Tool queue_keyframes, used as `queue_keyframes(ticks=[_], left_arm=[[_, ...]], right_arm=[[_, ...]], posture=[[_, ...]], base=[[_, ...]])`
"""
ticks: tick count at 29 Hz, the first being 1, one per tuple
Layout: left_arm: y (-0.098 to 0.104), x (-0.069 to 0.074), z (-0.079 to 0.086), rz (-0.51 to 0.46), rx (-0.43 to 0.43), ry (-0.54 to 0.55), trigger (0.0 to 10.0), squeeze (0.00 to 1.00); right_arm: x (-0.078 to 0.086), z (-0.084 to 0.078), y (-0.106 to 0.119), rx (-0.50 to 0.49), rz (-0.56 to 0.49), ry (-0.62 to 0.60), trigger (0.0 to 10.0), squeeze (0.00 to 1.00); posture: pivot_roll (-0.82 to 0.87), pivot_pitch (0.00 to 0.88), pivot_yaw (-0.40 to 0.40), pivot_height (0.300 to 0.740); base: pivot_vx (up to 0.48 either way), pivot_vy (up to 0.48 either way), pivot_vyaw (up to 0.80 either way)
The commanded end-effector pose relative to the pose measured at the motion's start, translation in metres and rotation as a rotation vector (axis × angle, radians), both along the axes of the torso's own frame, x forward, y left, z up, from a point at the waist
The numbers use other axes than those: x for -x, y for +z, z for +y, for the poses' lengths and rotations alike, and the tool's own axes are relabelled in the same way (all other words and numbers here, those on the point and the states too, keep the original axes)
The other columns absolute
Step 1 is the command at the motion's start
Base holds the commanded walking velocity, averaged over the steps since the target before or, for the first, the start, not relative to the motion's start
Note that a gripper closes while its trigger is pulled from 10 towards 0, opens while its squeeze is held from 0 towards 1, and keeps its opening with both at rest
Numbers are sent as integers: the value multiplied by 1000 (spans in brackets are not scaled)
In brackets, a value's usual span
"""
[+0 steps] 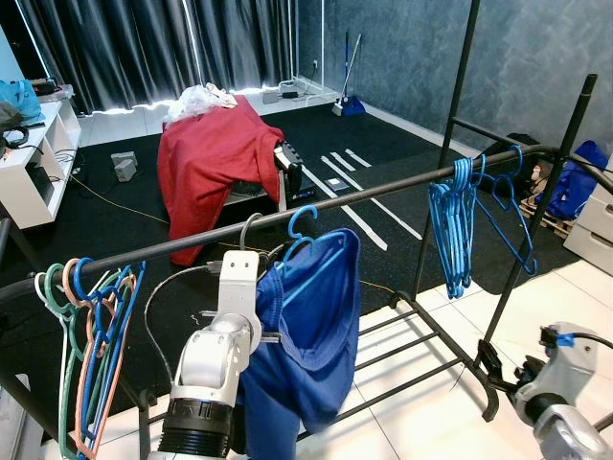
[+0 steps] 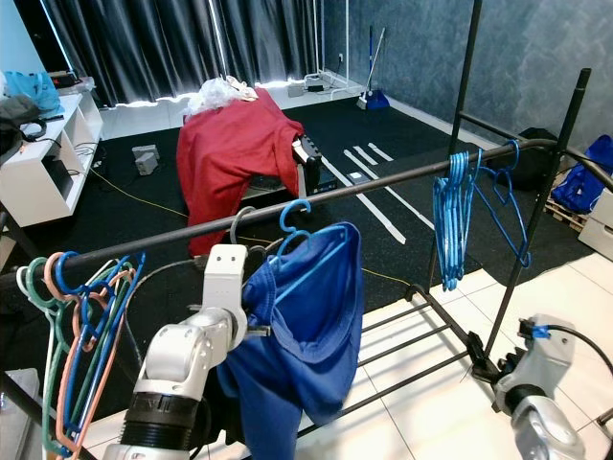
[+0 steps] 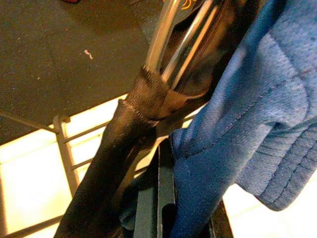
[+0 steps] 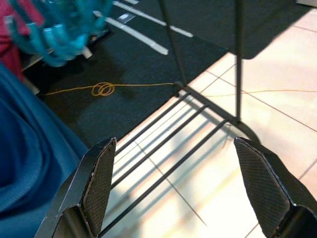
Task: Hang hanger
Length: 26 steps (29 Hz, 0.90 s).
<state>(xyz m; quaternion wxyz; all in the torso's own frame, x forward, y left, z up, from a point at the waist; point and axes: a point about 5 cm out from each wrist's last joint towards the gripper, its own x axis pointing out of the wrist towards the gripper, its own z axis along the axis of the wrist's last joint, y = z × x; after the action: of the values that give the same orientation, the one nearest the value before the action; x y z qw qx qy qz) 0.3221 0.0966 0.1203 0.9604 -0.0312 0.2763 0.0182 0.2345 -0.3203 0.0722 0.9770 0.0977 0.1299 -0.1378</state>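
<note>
Item: blue plastic hanger (image 1: 308, 251) carrying a blue knit garment (image 1: 311, 331), recorded at the middle of the long dark metal rail of the clothes rack (image 1: 383, 192). Its blue hook is seen curled up at the rail, just beside a grey wire hook; whether the blue hook is fully seated over the bar cannot be told. The load is held up near rail height by the left gripper (image 1: 251, 287), raised on its silver arm from below, judged so that the hook can be passed over the bar while the garment's weight is carried. Left jaws: closed in on the hanger and the cloth bunched around it; in the left wrist view blue fabric (image 3: 247, 124) and a dark sleeve over shiny metal rods are pressed close against the fingers, so the exact contact point is hidden. Right gripper (image 4: 183, 188): held low over the pale tiled floor (image 4: 208, 198) beside the rack's base bars, kept out of the work; its jaws are set wide apart and nothing is gripped or touched. Other entries: a bunch of multicoloured hangers (image 1: 91, 326) at the rail's left end, a bunch of empty blue hangers (image 1: 465, 225) at its right end, a red cloth draped over furniture (image 1: 215, 158) well behind on the dark carpet.
</note>
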Motion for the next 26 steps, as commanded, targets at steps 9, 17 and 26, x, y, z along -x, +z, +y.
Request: queue_keyframes(ticks=[9,17,26], left_arm=[[34,-10,-16,-145,122,-78,10000,0],[8,-1,3,-2,47,42,10000,0],[-14,12,16,121,81,171,10000,0]], right_arm=[[9,-7,3,-5,-4,-36,10000,0],[9,-5,3,-6,0,-40,10000,0],[10,-4,2,-8,9,-43,10000,0]], posture=[[-241,0,83,740],[-232,0,83,740],[-229,0,84,740]], base=[[0,0,0],[0,0,0],[0,0,0]])
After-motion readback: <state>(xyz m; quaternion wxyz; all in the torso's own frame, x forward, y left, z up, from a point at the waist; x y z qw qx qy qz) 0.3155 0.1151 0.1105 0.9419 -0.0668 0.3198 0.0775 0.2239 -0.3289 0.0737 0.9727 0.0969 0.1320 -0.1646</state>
